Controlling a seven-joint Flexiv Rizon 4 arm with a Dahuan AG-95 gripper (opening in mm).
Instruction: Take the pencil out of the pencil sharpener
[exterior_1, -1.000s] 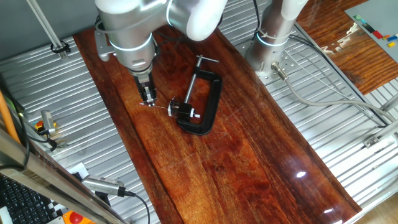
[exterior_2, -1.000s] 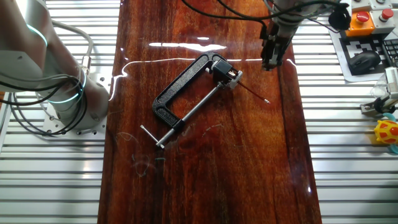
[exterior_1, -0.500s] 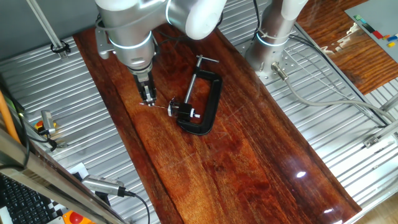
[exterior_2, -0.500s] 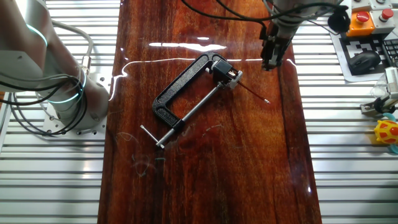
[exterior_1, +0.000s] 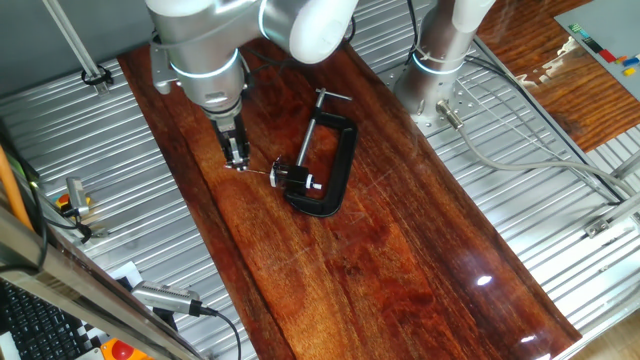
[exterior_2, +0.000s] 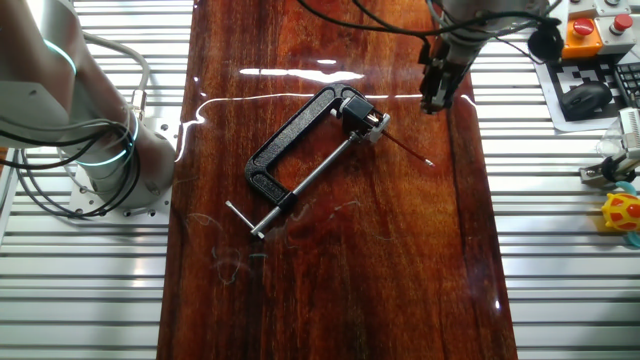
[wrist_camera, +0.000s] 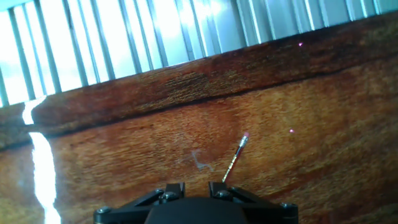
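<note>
The pencil (exterior_2: 408, 149), a thin dark needle-like stick, lies flat on the glossy wooden desk (exterior_2: 400, 260), one end seated in the pencil sharpener (exterior_2: 370, 124), a tiny black-and-silver block just beside the black C-clamp (exterior_2: 300, 140). Its long axis runs outward from the sharpener, its free end nearest the fingers (exterior_2: 434, 98). They hang just beyond that tip and grasp nothing; they stand a little apart.

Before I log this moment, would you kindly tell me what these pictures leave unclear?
- Gripper jaws: too small and dark in both fixed views to tell open or shut; in the hand view their tips show at the bottom edge with a gap between them.
- Pencil sharpener: tiny in both fixed views, so how deep the pencil sits cannot be seen; it is outside the hand view.
- Gripper height above the wooden board: well clear of it, but exactly how far is hard to tell.
</note>
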